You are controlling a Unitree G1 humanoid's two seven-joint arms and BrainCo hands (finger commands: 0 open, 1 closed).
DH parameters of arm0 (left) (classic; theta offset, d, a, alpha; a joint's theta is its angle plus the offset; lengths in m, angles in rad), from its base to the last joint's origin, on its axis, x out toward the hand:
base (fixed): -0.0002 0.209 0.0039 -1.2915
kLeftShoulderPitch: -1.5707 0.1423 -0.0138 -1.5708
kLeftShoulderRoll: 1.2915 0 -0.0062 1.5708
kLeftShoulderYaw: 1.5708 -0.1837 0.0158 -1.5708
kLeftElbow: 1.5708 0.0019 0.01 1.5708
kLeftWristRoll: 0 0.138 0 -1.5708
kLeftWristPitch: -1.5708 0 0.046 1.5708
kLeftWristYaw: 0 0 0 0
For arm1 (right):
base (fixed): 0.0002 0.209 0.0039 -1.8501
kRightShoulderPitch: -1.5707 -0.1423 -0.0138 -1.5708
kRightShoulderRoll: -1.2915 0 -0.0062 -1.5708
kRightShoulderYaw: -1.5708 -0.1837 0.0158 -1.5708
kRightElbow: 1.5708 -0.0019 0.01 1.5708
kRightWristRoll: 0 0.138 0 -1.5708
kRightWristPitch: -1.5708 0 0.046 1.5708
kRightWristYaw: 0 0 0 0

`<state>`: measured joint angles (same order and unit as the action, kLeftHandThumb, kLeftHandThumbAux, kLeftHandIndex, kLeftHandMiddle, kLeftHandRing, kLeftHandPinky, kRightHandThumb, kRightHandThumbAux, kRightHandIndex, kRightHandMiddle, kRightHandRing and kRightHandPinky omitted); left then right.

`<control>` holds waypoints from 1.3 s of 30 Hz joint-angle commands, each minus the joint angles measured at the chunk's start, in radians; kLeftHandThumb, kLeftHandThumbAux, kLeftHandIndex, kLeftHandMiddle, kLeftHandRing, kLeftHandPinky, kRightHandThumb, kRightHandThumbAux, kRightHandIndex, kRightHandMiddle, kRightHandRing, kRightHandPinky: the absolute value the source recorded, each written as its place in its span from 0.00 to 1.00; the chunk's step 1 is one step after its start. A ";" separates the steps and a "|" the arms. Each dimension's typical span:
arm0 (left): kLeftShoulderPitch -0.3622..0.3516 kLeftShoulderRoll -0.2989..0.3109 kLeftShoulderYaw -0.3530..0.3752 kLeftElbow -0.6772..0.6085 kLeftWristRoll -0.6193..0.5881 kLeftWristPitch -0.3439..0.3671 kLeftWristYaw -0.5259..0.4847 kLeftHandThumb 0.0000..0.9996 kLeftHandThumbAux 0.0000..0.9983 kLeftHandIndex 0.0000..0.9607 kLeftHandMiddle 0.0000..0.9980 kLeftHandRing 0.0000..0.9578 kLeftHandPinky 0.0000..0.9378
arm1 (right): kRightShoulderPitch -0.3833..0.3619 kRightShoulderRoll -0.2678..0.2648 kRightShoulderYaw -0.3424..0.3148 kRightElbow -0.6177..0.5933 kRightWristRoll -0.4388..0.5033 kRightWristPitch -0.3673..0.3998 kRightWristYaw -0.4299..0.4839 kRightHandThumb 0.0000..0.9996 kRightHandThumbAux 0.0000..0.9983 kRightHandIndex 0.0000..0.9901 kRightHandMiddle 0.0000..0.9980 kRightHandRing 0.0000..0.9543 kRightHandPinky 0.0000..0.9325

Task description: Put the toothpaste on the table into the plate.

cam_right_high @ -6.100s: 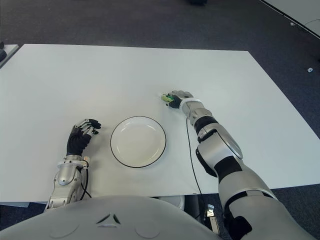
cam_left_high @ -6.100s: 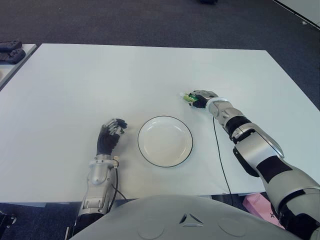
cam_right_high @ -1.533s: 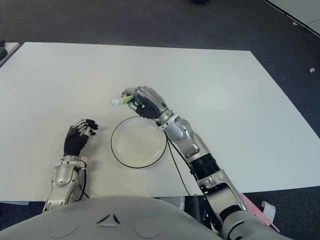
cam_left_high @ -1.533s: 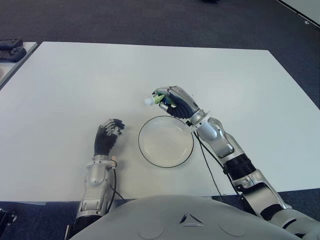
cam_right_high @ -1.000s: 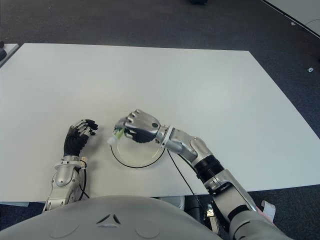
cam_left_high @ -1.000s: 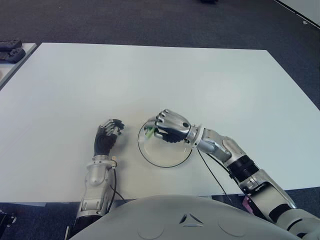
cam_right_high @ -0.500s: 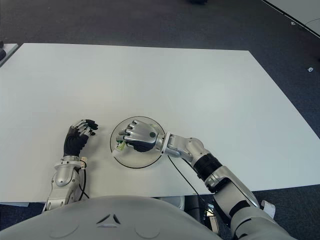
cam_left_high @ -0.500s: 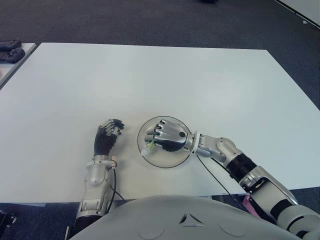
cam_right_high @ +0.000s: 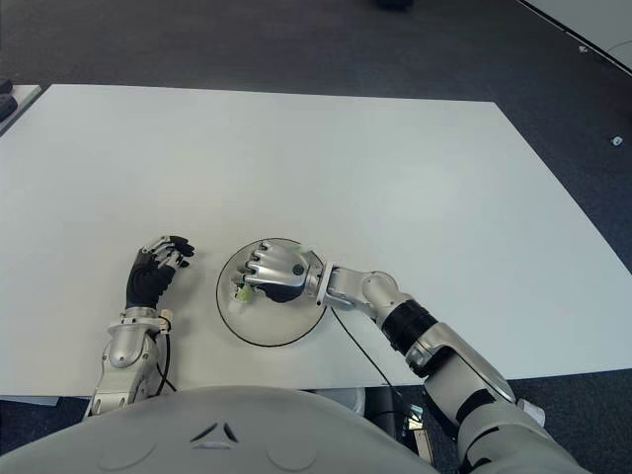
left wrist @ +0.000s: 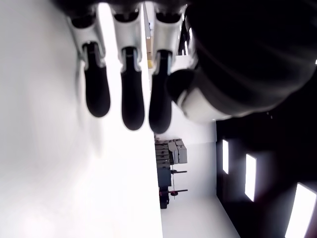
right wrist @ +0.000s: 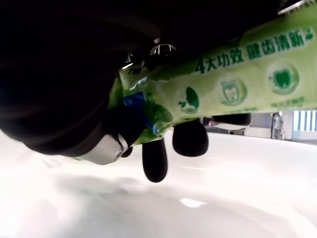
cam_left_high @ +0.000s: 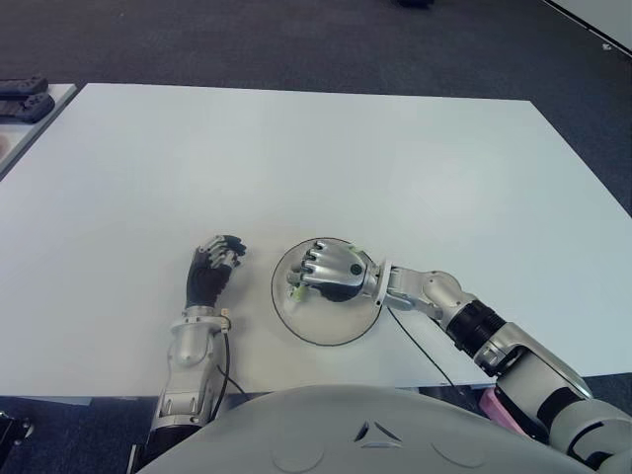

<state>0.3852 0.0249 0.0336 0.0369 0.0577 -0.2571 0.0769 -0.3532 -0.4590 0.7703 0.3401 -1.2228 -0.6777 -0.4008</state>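
Right wrist view: my right hand [cam_left_high: 334, 273] grips the green toothpaste [right wrist: 237, 82], fingers [right wrist: 154, 159] curled round it, low over the plate [cam_left_high: 331, 331]. My left hand [cam_left_high: 212, 269] shows left of the plate, fingers relaxed, holding nothing.

Both eye views looked down from the head at the same tabletop [cam_left_high: 296, 148]; each wrist view sat close under its own hand.

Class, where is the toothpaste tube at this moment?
The toothpaste tube is gripped in the right hand over the plate, at the table's near edge. The idle left hand shows to the plate's left.
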 commanded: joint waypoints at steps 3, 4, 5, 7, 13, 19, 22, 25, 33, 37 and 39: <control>0.004 -0.012 0.005 0.005 0.003 0.030 0.013 0.71 0.72 0.45 0.47 0.49 0.51 | 0.003 -0.037 0.012 0.000 0.021 0.008 0.106 0.58 0.50 0.25 0.29 0.32 0.35; 0.004 -0.013 0.005 0.004 0.006 0.032 0.016 0.71 0.72 0.45 0.48 0.50 0.51 | 0.003 -0.040 0.009 -0.006 0.028 0.011 0.119 0.54 0.46 0.16 0.19 0.20 0.22; 0.005 -0.013 0.003 0.002 0.013 0.033 0.020 0.71 0.72 0.45 0.48 0.50 0.51 | 0.005 -0.044 0.006 -0.014 0.024 0.019 0.119 0.52 0.44 0.11 0.13 0.13 0.14; 0.005 -0.009 0.000 0.002 0.022 0.029 0.023 0.71 0.73 0.44 0.48 0.50 0.52 | 0.009 -0.053 0.000 -0.030 0.017 0.030 0.109 0.49 0.39 0.05 0.06 0.07 0.07; 0.004 0.007 0.002 0.008 0.026 0.023 0.012 0.70 0.73 0.44 0.48 0.50 0.52 | 0.016 -0.086 -0.014 -0.071 0.026 0.033 0.099 0.43 0.32 0.01 0.01 0.01 0.01; 0.001 -0.002 0.005 0.010 0.025 0.036 0.022 0.70 0.73 0.44 0.47 0.48 0.49 | 0.023 -0.117 -0.037 -0.137 0.064 0.025 0.146 0.36 0.31 0.00 0.00 0.00 0.00; 0.000 0.000 0.005 0.017 0.021 0.022 0.016 0.70 0.73 0.44 0.47 0.48 0.49 | 0.023 -0.129 -0.052 -0.171 0.084 0.019 0.184 0.35 0.29 0.00 0.00 0.00 0.00; -0.002 0.005 0.005 0.023 0.014 0.010 0.005 0.70 0.73 0.44 0.48 0.48 0.50 | 0.020 -0.155 -0.086 -0.231 0.133 0.002 0.240 0.34 0.29 0.00 0.00 0.00 0.00; -0.006 0.010 0.006 0.033 -0.007 -0.006 -0.011 0.70 0.73 0.44 0.49 0.50 0.51 | 0.065 -0.197 -0.195 -0.301 0.407 -0.071 0.342 0.10 0.37 0.00 0.00 0.00 0.00; -0.008 0.010 0.006 0.032 -0.008 -0.003 -0.013 0.70 0.73 0.45 0.50 0.51 0.52 | 0.092 -0.205 -0.253 -0.300 0.621 -0.118 0.384 0.04 0.42 0.00 0.00 0.00 0.00; -0.008 0.010 0.007 0.030 -0.008 -0.002 -0.014 0.70 0.72 0.45 0.50 0.51 0.52 | 0.098 -0.196 -0.272 -0.297 0.665 -0.133 0.389 0.02 0.44 0.00 0.00 0.00 0.00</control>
<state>0.3768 0.0304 0.0362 0.0483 0.0566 -0.2732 0.0762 -0.2785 -0.6505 0.5361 0.0375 -0.6615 -0.7797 -0.0424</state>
